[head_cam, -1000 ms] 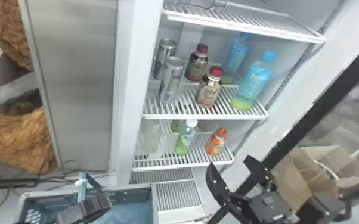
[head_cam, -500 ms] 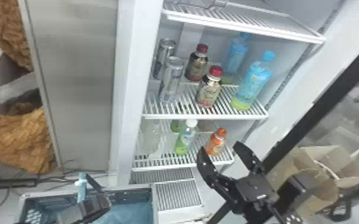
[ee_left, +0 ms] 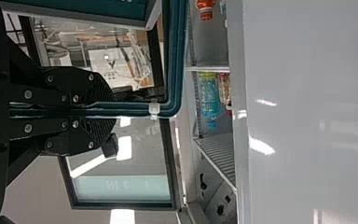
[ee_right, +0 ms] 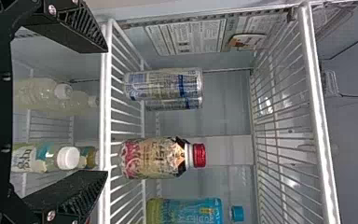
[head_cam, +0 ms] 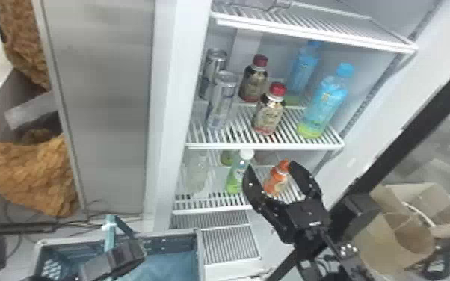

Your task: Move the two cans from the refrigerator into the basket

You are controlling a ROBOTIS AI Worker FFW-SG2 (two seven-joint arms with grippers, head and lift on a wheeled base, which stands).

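Two silver cans stand one behind the other at the left of the middle shelf, the front can (head_cam: 222,101) and the rear can (head_cam: 213,69). My right gripper (head_cam: 271,170) is open in front of the lower shelf, below and right of the cans, holding nothing. In the right wrist view the gripper (ee_right: 105,109) has its fingers wide apart, and the front can (ee_right: 163,85) lies beyond them, not touched. The basket (head_cam: 198,246) is on the floor at lower left. My left gripper (head_cam: 125,258) is over it; in the left wrist view the gripper (ee_left: 107,111) is closed on the basket's teal handle (ee_left: 135,110).
Bottles with red caps (head_cam: 269,112) and blue bottles (head_cam: 323,104) share the cans' shelf. White wire shelf edges (head_cam: 265,146) cross above and below the cans. An orange bottle (head_cam: 277,178) stands behind the right gripper. A paper bag (head_cam: 403,231) is at right.
My right gripper has moved left, toward the refrigerator shelves, and stays open. The left gripper, the basket and the cans have kept their places.
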